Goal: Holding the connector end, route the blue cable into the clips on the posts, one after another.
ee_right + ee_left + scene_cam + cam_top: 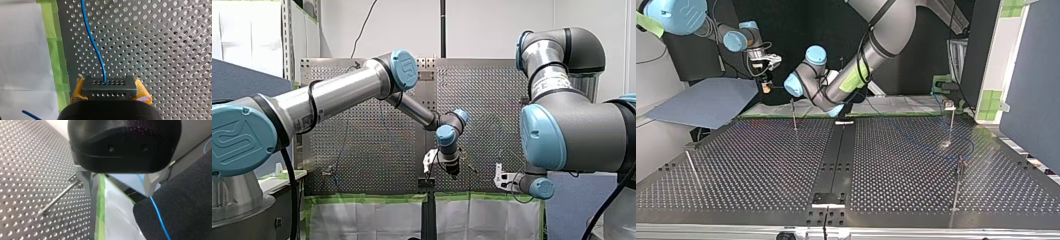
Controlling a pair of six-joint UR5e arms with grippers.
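Note:
In the right wrist view my right gripper (pixel 110 85) is shut on a black connector block (pixel 109 90), yellow pads (pixel 143 93) on both its sides. The blue cable (pixel 93 42) leaves the block and runs away over the perforated table (pixel 162 50). In the top view that gripper (pixel 767 87) hangs past the table's far edge, at the left. My left gripper (pixel 119 193) is open with nothing between its metal fingers (pixel 88 185). It hovers over the table's taped edge; the blue cable (pixel 157 213) passes beyond one finger. A thin post (pixel 57 199) stands beside it.
Thin posts stand on the table in the top view: one far left of centre (pixel 794 115), one far right (pixel 952 120), one near right (pixel 958 185), one near left (pixel 692 167). Green tape (pixel 100 215) and white sheet border the edge. A grey-blue panel (pixel 706 102) leans at the left.

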